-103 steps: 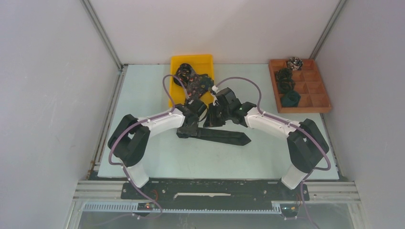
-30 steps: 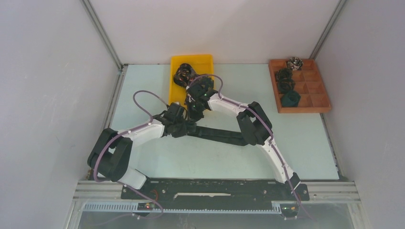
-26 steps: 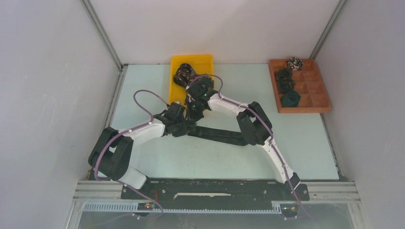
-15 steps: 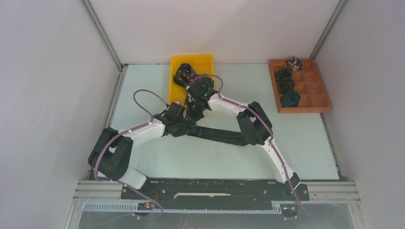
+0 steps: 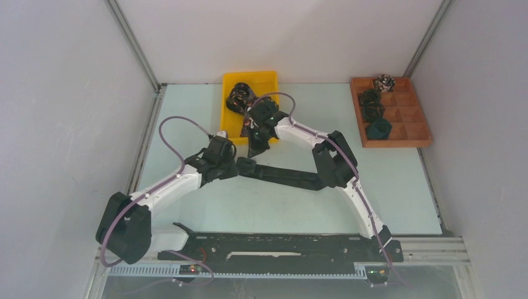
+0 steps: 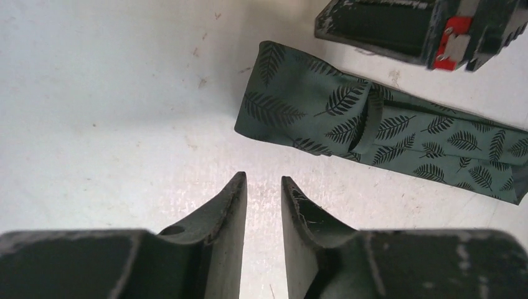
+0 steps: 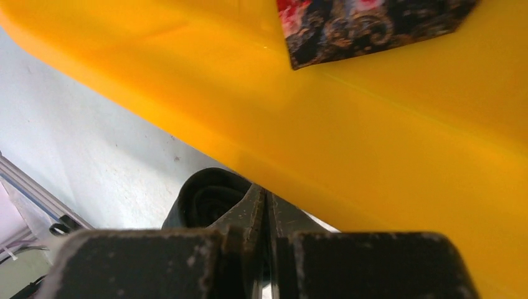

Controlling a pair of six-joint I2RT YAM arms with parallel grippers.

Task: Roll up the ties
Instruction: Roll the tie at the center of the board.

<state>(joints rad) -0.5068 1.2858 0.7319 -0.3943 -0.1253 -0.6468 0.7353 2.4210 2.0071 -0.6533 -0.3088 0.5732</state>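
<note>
We found a pale green surface [image 5: 249, 212] bearing three things. A yellow tray [image 5: 264, 84] sat at its far edge near the middle, and a wooden compartment box [image 5: 398, 144] at the far right. A green leaf-patterned tie [image 5: 280, 175] lay across the centre, its blunt, rolled-up end toward the left.

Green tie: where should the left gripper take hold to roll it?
Likely the tie at its blunt end, the one nearest the left gripper. That end is already rolled up, so come down from above with jaws spanning its narrow width.
</note>
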